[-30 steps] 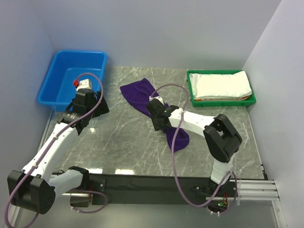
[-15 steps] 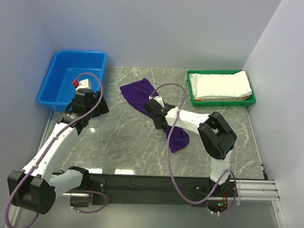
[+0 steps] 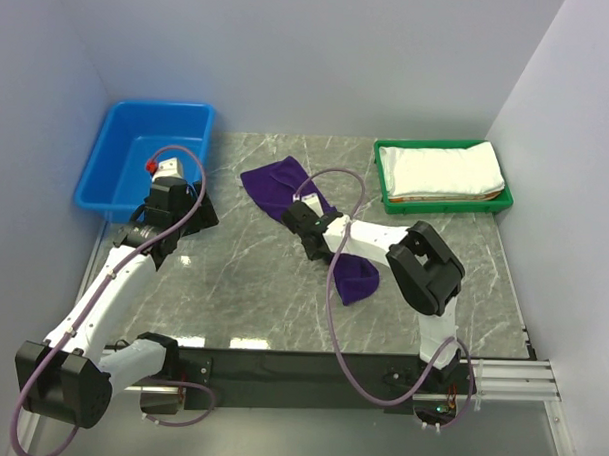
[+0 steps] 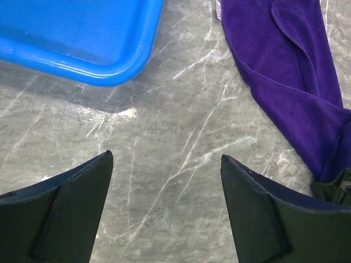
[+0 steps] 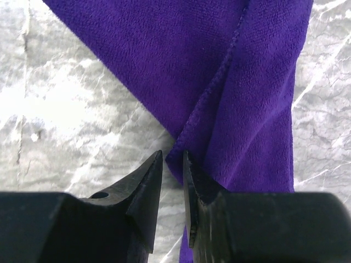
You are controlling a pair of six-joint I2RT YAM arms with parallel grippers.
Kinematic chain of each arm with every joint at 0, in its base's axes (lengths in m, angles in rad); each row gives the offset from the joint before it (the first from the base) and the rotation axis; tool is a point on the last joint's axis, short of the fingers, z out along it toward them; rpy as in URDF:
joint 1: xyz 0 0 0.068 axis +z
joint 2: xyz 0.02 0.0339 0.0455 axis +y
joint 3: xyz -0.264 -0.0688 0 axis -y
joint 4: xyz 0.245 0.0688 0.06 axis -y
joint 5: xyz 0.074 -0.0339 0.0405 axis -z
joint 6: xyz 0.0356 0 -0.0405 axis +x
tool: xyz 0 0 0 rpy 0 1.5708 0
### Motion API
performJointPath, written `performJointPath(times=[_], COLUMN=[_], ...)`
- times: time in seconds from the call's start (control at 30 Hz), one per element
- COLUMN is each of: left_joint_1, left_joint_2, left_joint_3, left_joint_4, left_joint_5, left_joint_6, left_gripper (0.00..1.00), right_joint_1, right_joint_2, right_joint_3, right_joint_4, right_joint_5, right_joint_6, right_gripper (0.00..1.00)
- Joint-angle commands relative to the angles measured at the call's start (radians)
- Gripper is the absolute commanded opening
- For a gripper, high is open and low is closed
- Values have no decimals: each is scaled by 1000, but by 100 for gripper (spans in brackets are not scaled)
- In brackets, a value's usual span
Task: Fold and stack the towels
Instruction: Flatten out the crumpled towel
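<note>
Purple towel [image 3: 286,185]: lies as a rumpled diagonal strip across the middle of the grey marble table [image 3: 232,296]. Its wider end is spread toward the back and its narrower end trails toward the front.
Right gripper [image 5: 171,156]: sits low over the middle of the strip, its fingers clenched to a narrow slit on a folded edge of the purple towel.
Left gripper [image 4: 166,164]: hangs over bare marble between the blue bin [image 3: 147,152] and the purple towel, with its fingers spread wide and grasping nothing.
White towel [image 3: 447,171]: lies folded in the green tray [image 3: 384,181] at the back right corner, well apart from the purple towel.
Blue bin: stands at the back left edge of the table, with one rounded corner near the left gripper.
</note>
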Motion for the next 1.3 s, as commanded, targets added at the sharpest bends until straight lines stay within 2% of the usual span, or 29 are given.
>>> performJointPath(times=[0.0, 0.17, 0.23, 0.27, 0.33, 0.5, 0.6, 0.7, 0.73, 0.83, 0.87, 0.93, 0.97, 1.07, 1.13, 1.17, 1.2, 1.27], left_joint_1=[7, 9, 10, 10, 10, 12, 12, 13, 13, 15, 15, 15, 15, 15, 15, 15, 15, 15], left_joint_2=[-18, -16, -16, -16, -16, -16, -18, -16, -16, -16, -15, -15, -15, -15, -24, -24, -33, -39], left_joint_3=[-8, -8, -8, -8, -7, -8, -8, -7, -8, -7, -7, -8, -10, -11, -16, -17, -17, -22], left_joint_4=[31, 31, 32, 32, 32, 32, 34, 32, 32, 32, 34, 34, 36, 42, 49, 54, 60, 65], left_joint_5=[17, 19, 19, 20, 22, 22, 22, 20, 22, 25, 25, 28, 31, 46, 62, 69, 82, 94], left_joint_6=[13, 13, 15, 15, 15, 16, 16, 18, 18, 18, 18, 18, 18, 21, 25, 25, 27, 27], left_gripper=[85, 85, 84, 84, 84, 84, 84, 84, 84, 84, 84, 84, 84, 84, 84, 84, 84, 85], right_joint_1=[10, 6, 8, 6, 6, 6, 6, 8, 8, 11, 16, 40, 51, 146, 196, 245, 262, 304], right_joint_2=[27, 40, 39, 33, 19, -91, -186, -283, -303, -352, -352, -340, -329, -274, -237, -225, -214, -197], right_joint_3=[41, 37, 35, 32, 31, 29, 40, 44, 44, 34, 29, 14, 12, 30, 60, 72, 83, 112], right_joint_4=[-8, -5, -8, -7, -11, -43, -72, -105, -112, -134, -137, -129, -117, -103, -88, -80, -70, -69], right_joint_5=[63, 76, 80, 81, 83, 80, 15, -138, -249, -432, -562, -679, -785, -874, -920, -933, -948, -960], right_joint_6=[13, 16, 13, 13, 8, -21, -82, -128, -140, -162, -167, -176, -183, -206, -214, -213, -213, -223], right_gripper=[28, 24, 17, 8, 0, 0, 0, 0, 0, 0, 0, 0, 0, 0, 6, 19, 27, 37])
